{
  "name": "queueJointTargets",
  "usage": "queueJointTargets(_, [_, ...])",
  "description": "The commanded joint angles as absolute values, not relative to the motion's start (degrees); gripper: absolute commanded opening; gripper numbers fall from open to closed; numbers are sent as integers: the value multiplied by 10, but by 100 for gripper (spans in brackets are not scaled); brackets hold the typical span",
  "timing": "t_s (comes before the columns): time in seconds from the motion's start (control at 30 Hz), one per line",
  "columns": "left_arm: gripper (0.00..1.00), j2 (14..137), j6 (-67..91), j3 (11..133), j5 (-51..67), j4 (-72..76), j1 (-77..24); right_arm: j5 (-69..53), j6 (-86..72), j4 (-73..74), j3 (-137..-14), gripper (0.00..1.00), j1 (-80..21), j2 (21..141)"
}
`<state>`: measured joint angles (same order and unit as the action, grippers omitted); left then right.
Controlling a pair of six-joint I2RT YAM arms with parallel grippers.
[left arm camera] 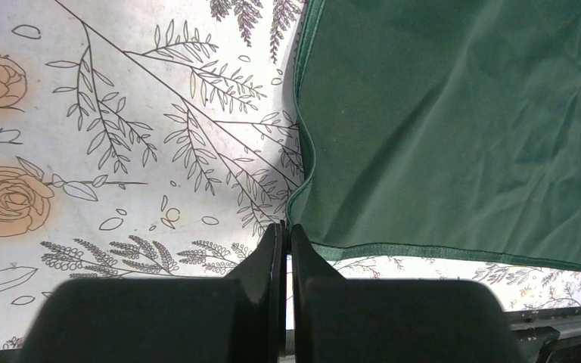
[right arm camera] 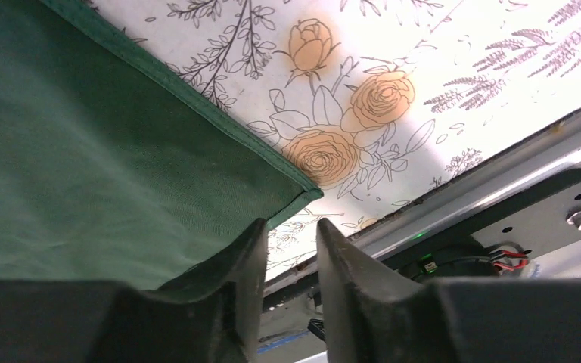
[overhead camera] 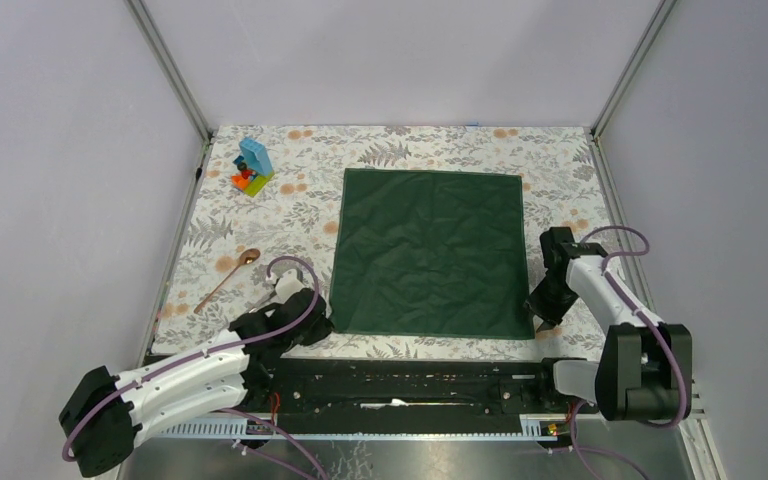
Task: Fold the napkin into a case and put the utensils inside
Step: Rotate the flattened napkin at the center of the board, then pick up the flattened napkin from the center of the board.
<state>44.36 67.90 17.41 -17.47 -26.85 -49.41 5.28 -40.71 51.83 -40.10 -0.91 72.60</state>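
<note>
The dark green napkin lies spread flat as a square on the floral covering. My left gripper is at its near left corner. In the left wrist view its jaws are pressed together on the tip of that corner, and the napkin's edge bends towards them. My right gripper is at the near right corner. In the right wrist view it is open by a narrow gap, just off the corner tip, with nothing between the fingers. A brownish spoon lies left of the napkin. A second utensil shows partly beside my left arm.
A colourful toy block stack stands at the far left of the floral table covering. The black base rail runs along the near edge. Metal frame posts rise at the back corners.
</note>
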Motion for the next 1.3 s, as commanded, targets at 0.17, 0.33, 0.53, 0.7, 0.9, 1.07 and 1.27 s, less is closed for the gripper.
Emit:
queueJointTargets(0.17, [0,435,667,194,-194,-271,-496,65,-445,541,-401,37,-4,729])
queueJointTargets(0.33, [0,432,661,207,-202,-280,-497,48,-450,513,-384,40,-3,751])
queueJointTargets(0.53, [0,430,657,216,-205,-289,-496,43,-443,492,-372,45,-3,775])
queueJointTargets(0.7, [0,430,657,218,-210,-292,-496,47,-444,477,-362,47,-4,781])
queueJointTargets(0.9, [0,432,657,219,-211,-293,-496,43,-442,432,-338,50,-3,789])
queueJointTargets(1.07, [0,426,660,221,-211,-301,-496,48,-443,406,-324,43,-3,789])
queueJointTargets(1.27, [0,415,665,222,-209,-308,-496,52,-460,387,-312,22,-3,754])
